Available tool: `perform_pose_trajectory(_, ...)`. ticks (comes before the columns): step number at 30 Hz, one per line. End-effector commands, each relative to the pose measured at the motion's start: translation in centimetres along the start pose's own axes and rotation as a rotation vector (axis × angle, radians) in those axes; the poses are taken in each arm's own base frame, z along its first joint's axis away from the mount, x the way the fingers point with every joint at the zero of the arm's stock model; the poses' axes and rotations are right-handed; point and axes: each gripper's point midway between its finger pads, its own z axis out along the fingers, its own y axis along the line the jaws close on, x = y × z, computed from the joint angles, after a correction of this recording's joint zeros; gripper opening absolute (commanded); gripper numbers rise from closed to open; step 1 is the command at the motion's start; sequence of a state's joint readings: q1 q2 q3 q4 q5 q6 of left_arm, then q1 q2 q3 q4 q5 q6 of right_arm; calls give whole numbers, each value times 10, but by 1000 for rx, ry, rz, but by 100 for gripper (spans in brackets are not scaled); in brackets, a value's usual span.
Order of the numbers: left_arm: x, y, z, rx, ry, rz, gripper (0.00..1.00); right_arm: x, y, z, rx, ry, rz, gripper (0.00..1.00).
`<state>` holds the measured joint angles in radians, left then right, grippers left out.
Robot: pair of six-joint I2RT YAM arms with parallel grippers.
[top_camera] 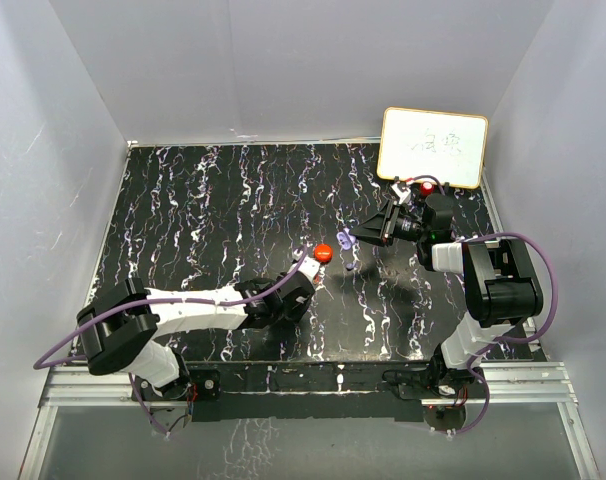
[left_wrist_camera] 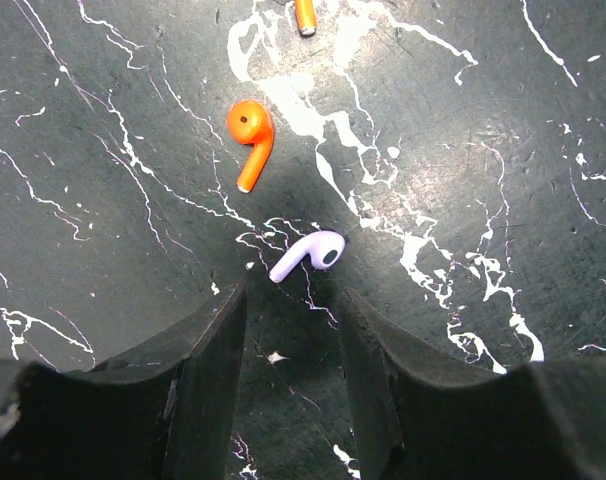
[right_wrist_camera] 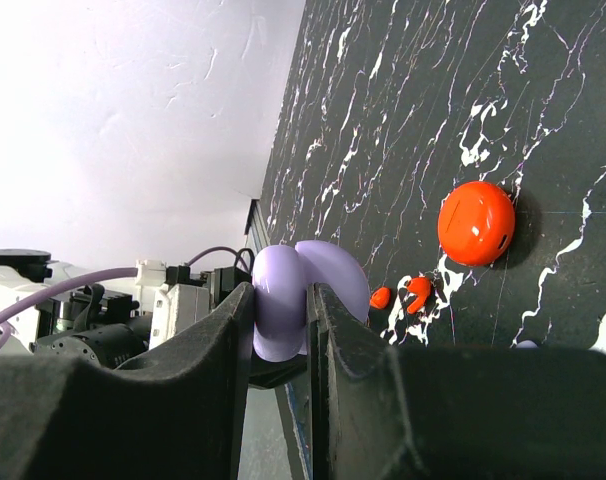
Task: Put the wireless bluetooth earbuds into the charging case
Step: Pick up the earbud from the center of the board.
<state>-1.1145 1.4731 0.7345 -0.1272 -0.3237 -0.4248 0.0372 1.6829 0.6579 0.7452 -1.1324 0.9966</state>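
Jaws on the left arm stand open and empty low over the desk (left_wrist_camera: 523, 120), tips just short of the lavender earbud (left_wrist_camera: 308, 255), which lies on its side with its stem toward the gap; a red earbud (left_wrist_camera: 251, 140) lies near it on the far side. Opposite, jaws on the right arm are clamped on the purple charging case (right_wrist_camera: 328, 275), seemingly hinged open and held off the desk apart from the lavender earbud, the red case (right_wrist_camera: 476, 222) resting nearer to it. Risk, as judged: the bud is tiny, smooth and askew to the gap, so closing could squirt it sideways or catch only the stem.
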Motion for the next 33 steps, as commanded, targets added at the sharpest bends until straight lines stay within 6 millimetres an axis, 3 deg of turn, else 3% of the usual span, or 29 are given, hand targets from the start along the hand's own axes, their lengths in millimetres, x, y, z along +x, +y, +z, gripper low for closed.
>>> perform_pose_trajectory(1, -8, -3, -3, 22, -16, 9, 40, -8, 19, -3, -45, -16, -98, 0)
perform_pose_trajectory(33, -14, -9, 5, 31, -12, 52, 38, -10, 21, -2, -53, -15, -99, 0)
